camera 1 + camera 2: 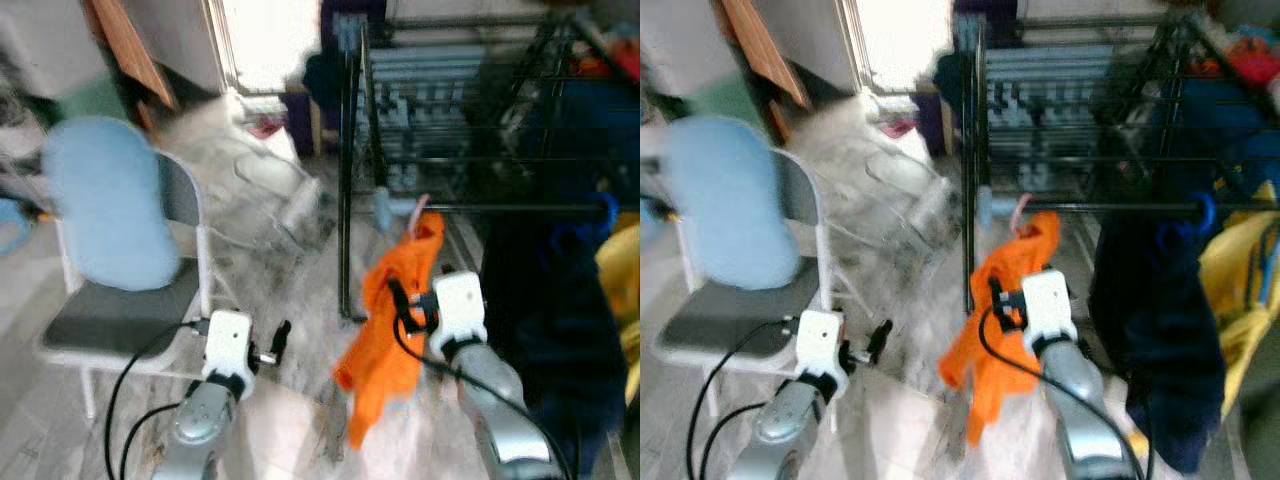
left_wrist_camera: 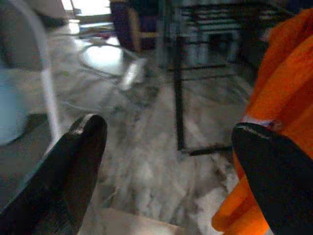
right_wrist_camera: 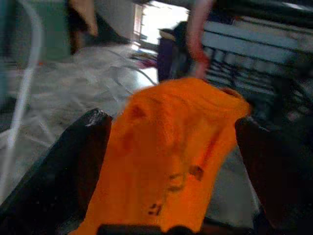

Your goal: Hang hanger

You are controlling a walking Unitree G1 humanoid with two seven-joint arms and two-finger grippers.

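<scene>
Black metal clothes rack (image 1: 450,150): horizontal rails; a dark navy garment (image 1: 550,300) and a yellow cloth (image 1: 1240,280) hang at its right end.

Orange garment on a pink hanger (image 1: 395,310): hook just below the rack's front rail, whether touching it cannot be told; the cloth drapes between the right gripper's (image 3: 173,161) spread black fingers (image 3: 80,156), which sit either side of it. The blur hides whether they press it.

Left gripper (image 2: 171,166): fingers wide apart, empty, low and left of the rack.

Grey folding chair with pale blue cushion (image 1: 110,210): well left of the rack.

Floor (image 1: 270,270): grey-white marble; a white fan lies on it left of the rack, a bright doorway behind.
</scene>
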